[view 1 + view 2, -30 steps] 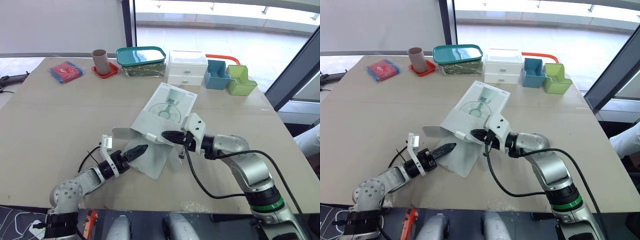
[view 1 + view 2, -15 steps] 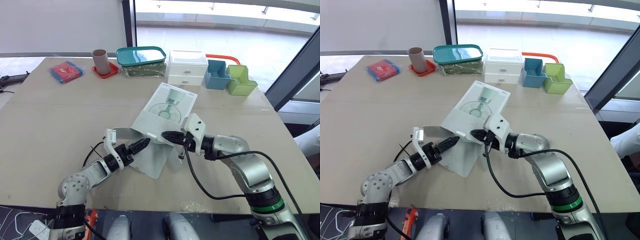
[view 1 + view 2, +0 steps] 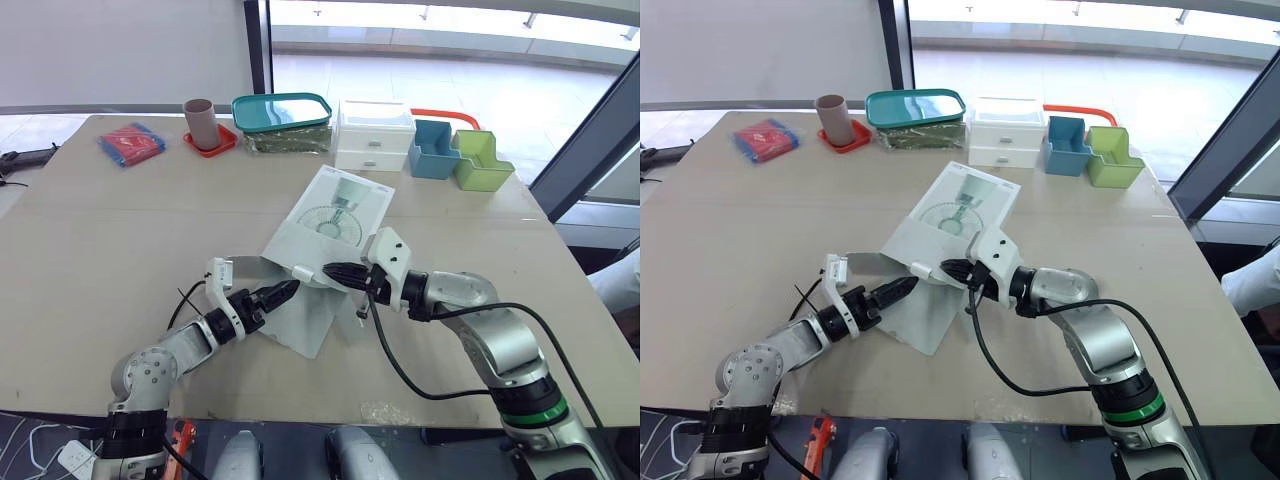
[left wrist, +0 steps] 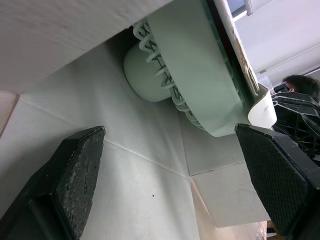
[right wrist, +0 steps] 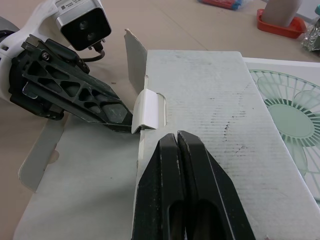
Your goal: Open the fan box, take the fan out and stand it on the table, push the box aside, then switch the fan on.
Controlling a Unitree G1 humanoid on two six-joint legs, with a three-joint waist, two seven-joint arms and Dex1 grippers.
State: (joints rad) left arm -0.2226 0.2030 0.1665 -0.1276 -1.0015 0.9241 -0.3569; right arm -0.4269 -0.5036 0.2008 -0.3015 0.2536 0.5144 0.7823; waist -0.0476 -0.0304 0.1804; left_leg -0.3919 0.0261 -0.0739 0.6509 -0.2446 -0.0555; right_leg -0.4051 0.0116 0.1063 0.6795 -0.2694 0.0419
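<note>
Left claw (image 3: 285,290) gapes wide at the open fan box (image 3: 338,208) — right claw (image 3: 333,271), closed, rests atop it.

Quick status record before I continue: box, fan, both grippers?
Fan box: lying flat on table, near end open, flaps spread
Fan: inside the box, not yet out
Left gripper: open, at the box's open end
Right gripper: shut, tips over the box's top by the opening
</note>
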